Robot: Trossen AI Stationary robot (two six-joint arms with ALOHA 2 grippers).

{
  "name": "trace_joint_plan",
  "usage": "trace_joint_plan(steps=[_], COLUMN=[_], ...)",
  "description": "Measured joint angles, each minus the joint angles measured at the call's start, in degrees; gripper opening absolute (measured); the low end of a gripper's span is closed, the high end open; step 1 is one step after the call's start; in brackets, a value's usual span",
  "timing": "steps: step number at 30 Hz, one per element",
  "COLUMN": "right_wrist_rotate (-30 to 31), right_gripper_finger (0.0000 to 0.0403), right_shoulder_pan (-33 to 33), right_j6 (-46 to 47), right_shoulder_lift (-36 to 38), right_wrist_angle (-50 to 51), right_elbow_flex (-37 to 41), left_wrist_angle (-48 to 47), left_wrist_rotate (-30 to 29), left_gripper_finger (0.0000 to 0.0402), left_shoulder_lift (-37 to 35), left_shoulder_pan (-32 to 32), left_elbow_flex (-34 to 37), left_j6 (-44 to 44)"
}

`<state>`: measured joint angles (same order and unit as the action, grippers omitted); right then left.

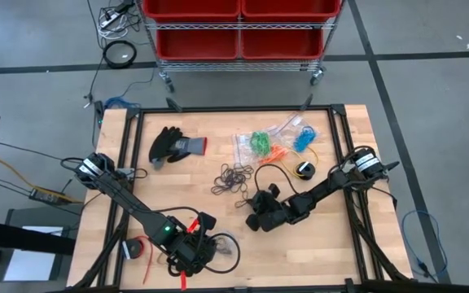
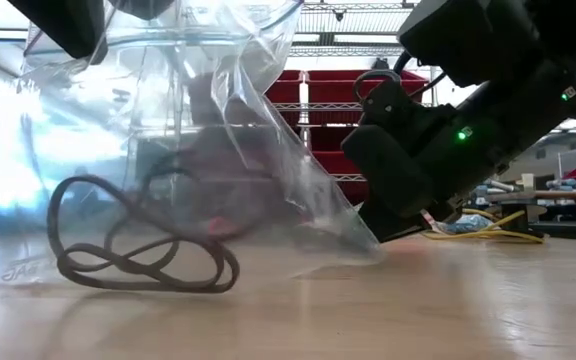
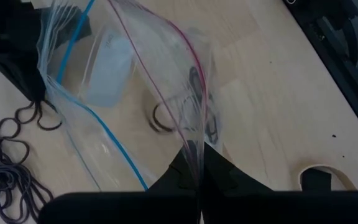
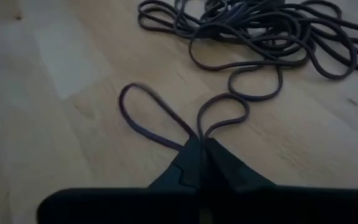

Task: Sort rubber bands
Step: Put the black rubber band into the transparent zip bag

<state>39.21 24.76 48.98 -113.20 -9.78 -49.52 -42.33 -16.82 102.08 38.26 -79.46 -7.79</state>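
A pile of black rubber bands lies mid-table, and also shows in the right wrist view. My right gripper is shut on one black band just on the near side of the pile. My left gripper is near the front edge, shut on a clear zip bag. The bag holds a few black bands and its bottom rests on the table. Clear bags of green, orange and blue bands lie at the far side. My left gripper pinches the clear bag's thin edge by the pink zip line between its two shut fingers. The bag stands up from the table, its bottom on the wood. My right gripper pinches the black band at a crossing near its middle between its fingertips, slanting down from the table's right. Two loops of the band lie slack on the wood beyond the fingers.
A black and grey glove lies at the far left of the table. A red tape roll sits near the front left. A small black-and-white thing lies by the right arm. A red bin rack stands beyond the far edge.
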Motion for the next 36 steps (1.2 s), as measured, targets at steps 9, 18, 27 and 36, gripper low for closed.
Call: trace_joint_plan(steps=[9,18,27,36], right_wrist_rotate=[2.8,8.2,1.7,-11.4], right_gripper_finger=[0.0001,0.0,0.0,0.0], right_shoulder_pan=[6.0,11.5,9.7,6.7], right_j6=[-5.7,-24.1,-29.3,-26.9], right_shoulder_lift=[8.3,12.8,10.2,1.4], right_wrist_angle=[-4.2,-26.9,-17.1,-0.5], right_elbow_flex=[0.2,0.0,-13.5,-28.3], left_wrist_angle=[-0.2,0.8,0.9,0.7], left_wrist_rotate=[0.1,0.2,0.2,0.5], left_gripper_finger=[0.0001,0.0001,0.0001,0.0001], left_shoulder_lift=[0.0,0.0,0.0,0.0], left_shoulder_pan=[0.0,0.0,0.0,0.0], left_elbow_flex=[0.0,0.0,0.0,0.0], left_j6=[0.0,0.0,0.0,0.0])
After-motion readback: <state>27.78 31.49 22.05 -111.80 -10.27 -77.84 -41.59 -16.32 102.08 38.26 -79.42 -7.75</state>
